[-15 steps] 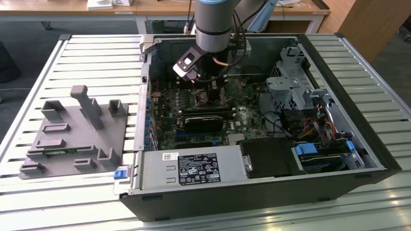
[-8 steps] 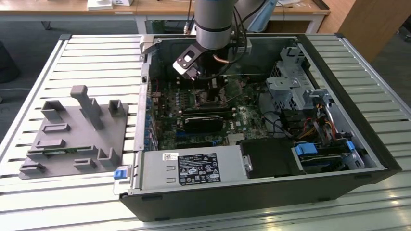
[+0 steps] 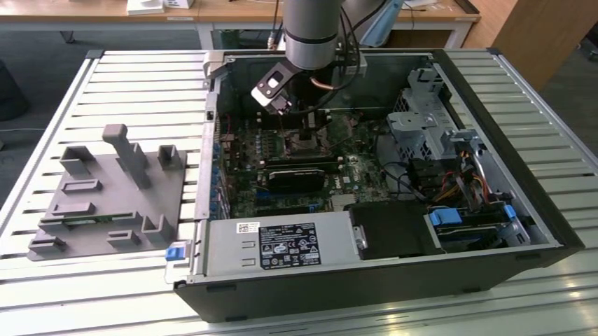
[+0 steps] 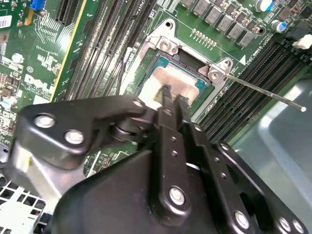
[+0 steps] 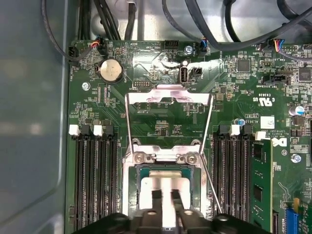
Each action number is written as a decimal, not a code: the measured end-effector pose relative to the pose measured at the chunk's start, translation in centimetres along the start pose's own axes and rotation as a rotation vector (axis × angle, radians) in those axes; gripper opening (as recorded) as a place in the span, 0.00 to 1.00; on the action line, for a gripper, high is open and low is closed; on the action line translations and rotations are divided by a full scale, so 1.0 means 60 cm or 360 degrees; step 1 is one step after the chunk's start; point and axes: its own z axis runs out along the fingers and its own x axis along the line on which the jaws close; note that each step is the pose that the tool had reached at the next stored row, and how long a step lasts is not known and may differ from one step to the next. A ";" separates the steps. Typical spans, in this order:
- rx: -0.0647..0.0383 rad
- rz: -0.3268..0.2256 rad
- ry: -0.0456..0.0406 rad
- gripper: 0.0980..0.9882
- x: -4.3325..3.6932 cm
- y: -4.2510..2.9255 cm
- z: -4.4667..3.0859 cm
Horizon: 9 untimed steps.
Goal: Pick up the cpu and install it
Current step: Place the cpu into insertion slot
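Gripper (image 5: 166,196) narrow, slim gap, gripping nothing, tips over the middle of the cpu (image 5: 147,191) lying flat in the socket (image 5: 194,185), bottom centre of the first wrist view, load plate (image 5: 168,95) open; any press should be square and gentle, with corners checked flush.

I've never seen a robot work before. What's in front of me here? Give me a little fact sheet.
setting: open computer case on a slatted table
arm: extends down into the case
gripper: over the middle of the cpu
cpu: lying flat in the motherboard socket
socket cover: swung open
grey fixture tray: beside the case, on the exterior view's left
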 end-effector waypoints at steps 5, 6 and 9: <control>0.0000 0.0000 0.0000 0.01 0.000 0.000 -0.004; 0.0000 0.0000 0.0000 0.01 0.000 0.000 -0.005; 0.0000 0.0000 0.0000 0.01 0.000 0.000 -0.007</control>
